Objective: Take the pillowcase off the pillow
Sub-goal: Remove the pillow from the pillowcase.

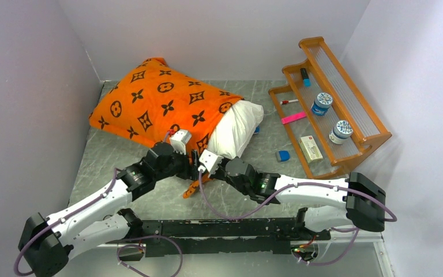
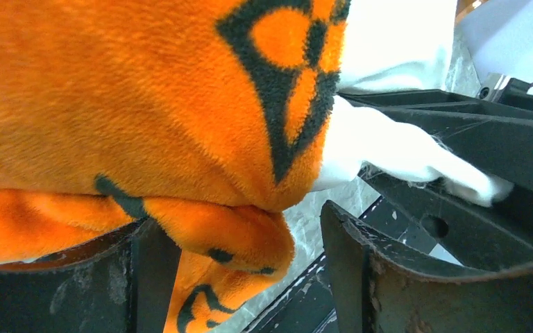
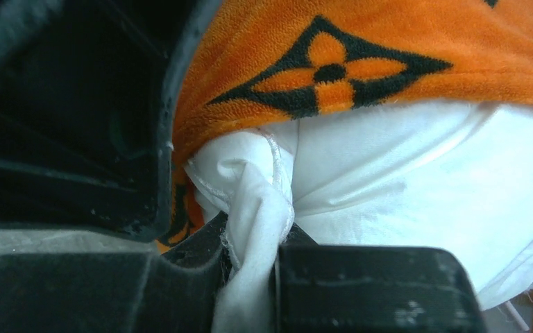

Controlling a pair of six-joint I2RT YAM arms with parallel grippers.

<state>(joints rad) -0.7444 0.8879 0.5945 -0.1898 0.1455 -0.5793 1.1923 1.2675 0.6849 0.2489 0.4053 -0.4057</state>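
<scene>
Right gripper (image 3: 250, 277) fingers, at the bottom of the right wrist frame, are pinching a bunched corner of the pillow (image 1: 239, 124) tightly between them. That pillow is lying in the upper middle of the overhead frame, its white end sticking out toward frame right, while the pillowcase (image 1: 161, 98) is covering the rest toward the upper left. Left gripper (image 2: 239, 236) is standing wide in the lower part of the left wrist frame, with the folded orange hem (image 2: 208, 222) hanging between its jaws, unclamped.

Recommended handling: while the right is anchoring the pillow, close the left jaws on hem cloth only, catching no white fabric. Then draw the hem toward the upper left, low and steady, checking that the pinched corner is not slipping.
</scene>
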